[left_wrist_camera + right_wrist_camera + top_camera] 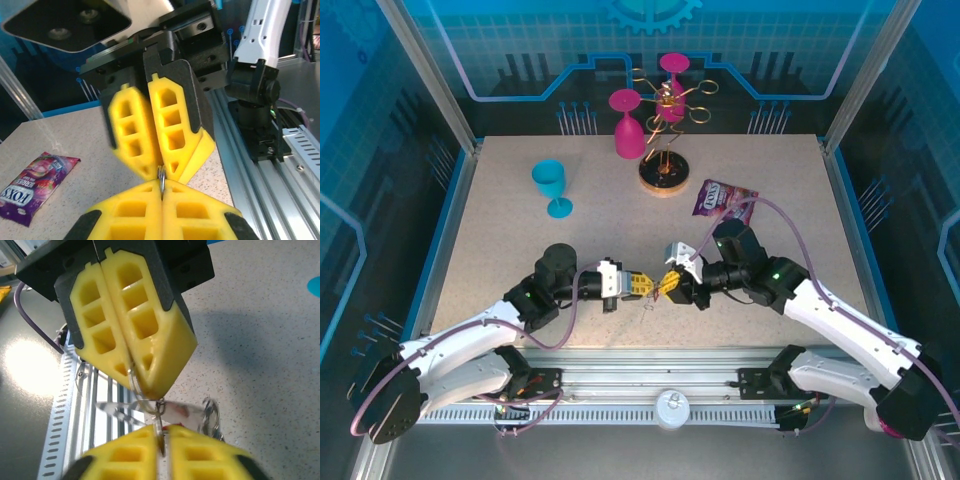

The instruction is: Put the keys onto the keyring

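Since the keyring (159, 415) looks like thin, stiff, slippery wire, left gripper (648, 286) jaws pinch it edgewise while right gripper (668, 283) jaws open, 6 o'clock on the bench (500, 230).

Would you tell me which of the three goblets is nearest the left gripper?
The blue goblet, standing alone on the left; the near pink goblet and far pink goblet sit farther back by the gold wire rack.

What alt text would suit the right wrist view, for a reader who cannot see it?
Two yellow claws meet tip to tip: the right claw at the bottom, slightly open, and the left claw above it, shut and pinching a chain of small silver rings. Behind them is a speckled table, with a metal rail at the left.
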